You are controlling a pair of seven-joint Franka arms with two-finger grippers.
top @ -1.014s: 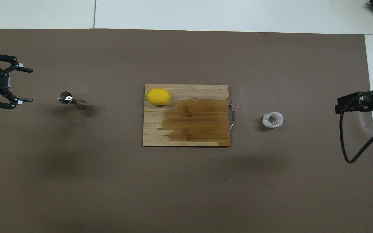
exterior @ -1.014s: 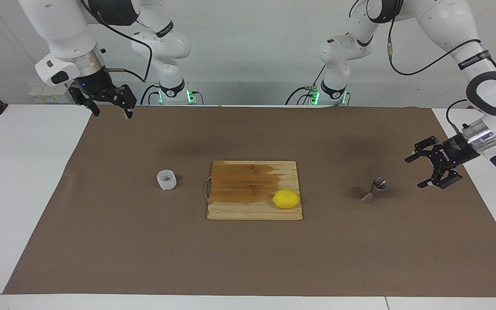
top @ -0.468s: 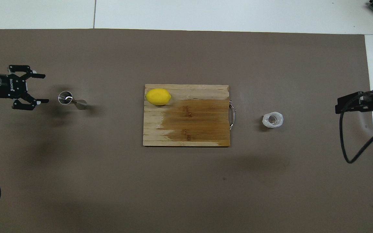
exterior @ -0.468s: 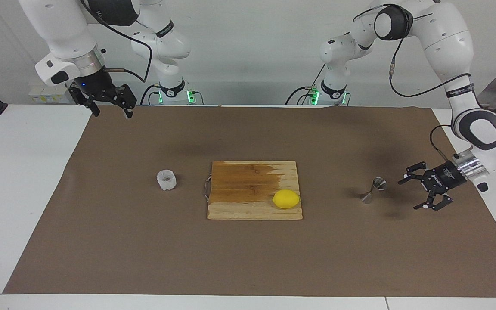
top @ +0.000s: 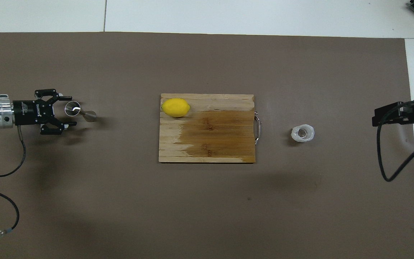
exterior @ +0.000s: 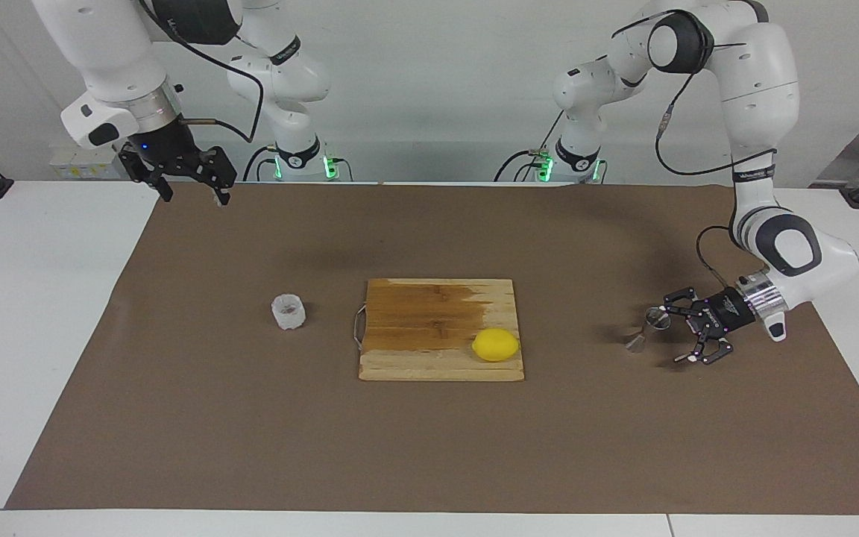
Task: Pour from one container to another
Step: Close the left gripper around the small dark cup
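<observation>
Steel jigger (exterior: 648, 329) stood on the brown mat (exterior: 429, 447) toward my left arm's end of the table, at about nine o'clock in the overhead view, well apart from the wooden board (top: 207, 144) at centre. My left gripper (top: 67, 110) had dropped low and swung in sideways over the last second: it began well off the jigger and ended with spread fingers bracketing the upper cone. Jaws were still released, nothing grasped; I couldn't tell if a fingertip (top: 68, 98) already touched the metal.

Whitish plastic cup (exterior: 288, 312) sat untouched at roughly three o'clock overhead, beside the board's handle end, toward my right arm's end. My right gripper (exterior: 189, 189) waited high over the mat's edge near its base, fingers apart, empty, unmoved. Lemon (exterior: 496, 344) lay on the board corner, not involved.

Judgement: reach on the receiving vessel was nearly done, closing was next. Pouring hadn't begun, since the cup wasn't picked up. The jigger looked top-heavy with a narrow waist, so an off-centre squeeze could tip it.
</observation>
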